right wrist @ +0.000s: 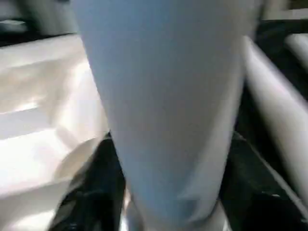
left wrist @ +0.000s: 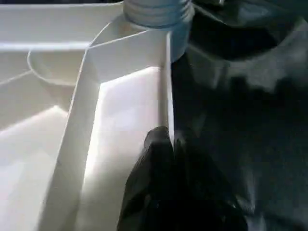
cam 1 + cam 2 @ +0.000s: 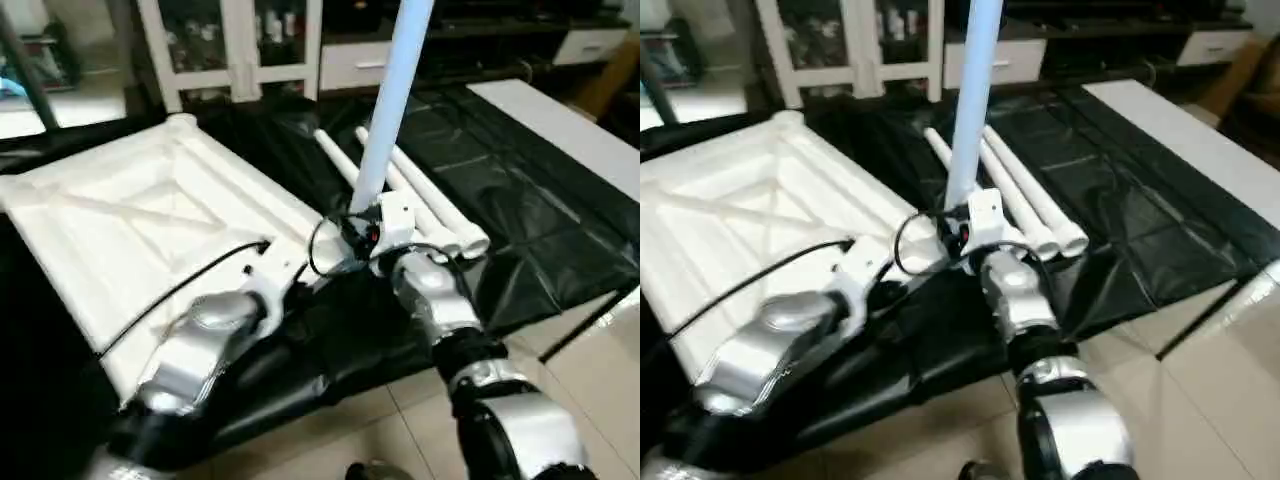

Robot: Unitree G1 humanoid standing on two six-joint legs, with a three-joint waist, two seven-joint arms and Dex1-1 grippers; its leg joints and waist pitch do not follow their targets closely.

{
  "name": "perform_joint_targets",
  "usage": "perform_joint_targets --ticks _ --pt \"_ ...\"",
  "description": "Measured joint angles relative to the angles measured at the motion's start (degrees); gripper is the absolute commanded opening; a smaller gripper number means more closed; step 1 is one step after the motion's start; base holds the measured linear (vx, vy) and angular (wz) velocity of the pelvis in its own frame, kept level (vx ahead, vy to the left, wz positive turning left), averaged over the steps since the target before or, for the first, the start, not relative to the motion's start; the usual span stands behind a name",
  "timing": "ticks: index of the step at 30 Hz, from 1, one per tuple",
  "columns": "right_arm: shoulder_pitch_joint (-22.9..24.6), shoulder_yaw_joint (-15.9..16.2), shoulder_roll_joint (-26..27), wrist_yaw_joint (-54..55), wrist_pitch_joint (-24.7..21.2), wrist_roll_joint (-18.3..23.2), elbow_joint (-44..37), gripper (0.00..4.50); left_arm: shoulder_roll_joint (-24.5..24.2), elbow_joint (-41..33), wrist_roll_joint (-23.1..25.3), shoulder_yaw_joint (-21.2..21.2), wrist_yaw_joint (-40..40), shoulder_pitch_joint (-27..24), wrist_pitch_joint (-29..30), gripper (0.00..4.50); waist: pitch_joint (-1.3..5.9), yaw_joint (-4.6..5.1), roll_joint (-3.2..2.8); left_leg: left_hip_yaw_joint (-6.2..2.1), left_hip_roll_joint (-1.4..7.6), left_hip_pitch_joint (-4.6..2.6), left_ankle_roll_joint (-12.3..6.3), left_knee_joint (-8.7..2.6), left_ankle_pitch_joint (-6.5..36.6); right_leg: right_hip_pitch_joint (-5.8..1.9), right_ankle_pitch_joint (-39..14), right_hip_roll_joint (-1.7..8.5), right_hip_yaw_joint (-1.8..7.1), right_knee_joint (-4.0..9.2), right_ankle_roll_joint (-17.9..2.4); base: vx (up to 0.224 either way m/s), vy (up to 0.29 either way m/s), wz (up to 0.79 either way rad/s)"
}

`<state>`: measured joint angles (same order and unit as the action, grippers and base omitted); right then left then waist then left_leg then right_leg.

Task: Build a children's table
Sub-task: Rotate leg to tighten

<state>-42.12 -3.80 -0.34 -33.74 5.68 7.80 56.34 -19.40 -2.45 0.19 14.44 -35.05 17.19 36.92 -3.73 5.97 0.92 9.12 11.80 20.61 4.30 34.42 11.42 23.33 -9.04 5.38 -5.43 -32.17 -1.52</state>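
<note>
At the near right corner of the tabletop (image 3: pixel 150 230), which lies ribs-up on the black sheet (image 3: pixel 520 200), my right gripper (image 3: pixel 372 232) stands about half open, clamped around the thick lower end of a leg (image 3: pixel 385 110). The leg rises nearly upright from my grip and out of the top of the head views. In the left wrist view its ribbed foot (image 2: pixel 159 12) sits at the corner socket, though I cannot tell whether it has seated or merely rests on the rim.

My left gripper (image 2: pixel 166 159) is closed, its fingertips pinching the tabletop's edge wall just short of that corner; I judge it is steadying the slab.

Three more legs (image 3: pixel 420 195) lie side by side on the sheet, just beyond my right gripper and near the tabletop's right edge.

The leg looks like a hollow plastic tube: light, stiff and smooth, so likely to slip or twist in the fingers. Its taper means a grip low down, on the thick part near the socket, gives the best control of the long end overhead. The tabletop seems light too, stiffened by its ribs, and could slide on the glossy sheet unless held by the rim.
</note>
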Motion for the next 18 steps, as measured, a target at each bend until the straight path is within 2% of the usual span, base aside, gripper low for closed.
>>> perform_joint_targets --ticks 4,6,7,8,13,18 --pt "0.59 2.14 -3.53 -12.54 0.06 1.63 -1.68 3.16 -8.20 0.64 -0.08 -0.58 -7.17 -1.58 -8.53 0.00 0.00 -0.18 0.00 0.01 0.05 0.41 0.02 0.01 -0.01 0.52 0.58 -0.01 0.08 -0.86 -0.33 0.000 0.000 0.00" --pt "1.00 2.91 -5.28 -18.32 0.08 2.18 -2.78 3.20 -11.08 0.78 -0.51 -0.79 -10.72 -2.29 -11.69 0.00 0.01 -0.65 -0.03 0.14 0.10 0.39 0.01 -0.06 -0.02 0.61 0.78 -0.05 0.07 -1.13 -0.63 0.000 0.000 0.00" --pt "1.24 3.38 -6.67 -22.19 -0.10 2.85 -3.88 3.44 -12.71 0.66 -0.88 -0.86 -12.81 -2.77 -13.33 0.00 0.01 -1.15 -0.03 0.24 0.16 0.37 0.01 -0.11 -0.02 0.66 0.77 -0.10 0.07 -1.29 -0.63 0.000 0.000 0.00" --pt "1.39 3.71 -7.84 -24.98 -0.14 3.12 -4.63 3.44 -13.98 0.37 -1.45 -0.86 -14.24 -3.16 -14.03 0.00 0.02 -1.58 -0.03 0.28 0.21 0.33 0.01 -0.11 -0.02 0.67 0.72 -0.12 0.06 -1.42 -0.55 0.000 0.000 0.00" --pt "1.38 4.32 -10.72 -31.51 1.13 3.05 -4.94 3.59 -16.08 0.71 -2.77 -0.84 -17.64 -3.39 -16.30 0.00 0.03 -3.01 -0.05 0.40 0.27 0.27 0.03 -0.17 -0.01 0.86 0.38 -0.11 0.09 -1.89 -0.31 0.000 0.000 0.00" --pt "1.39 4.35 -12.30 -36.30 0.77 3.56 -4.94 3.59 -16.15 0.78 -2.74 -0.52 -18.33 -3.66 -16.70 0.00 0.03 -3.33 -0.04 0.56 0.24 0.14 0.13 -0.10 0.05 0.77 0.39 -0.09 0.32 -1.94 -0.32 0.000 0.000 0.00"
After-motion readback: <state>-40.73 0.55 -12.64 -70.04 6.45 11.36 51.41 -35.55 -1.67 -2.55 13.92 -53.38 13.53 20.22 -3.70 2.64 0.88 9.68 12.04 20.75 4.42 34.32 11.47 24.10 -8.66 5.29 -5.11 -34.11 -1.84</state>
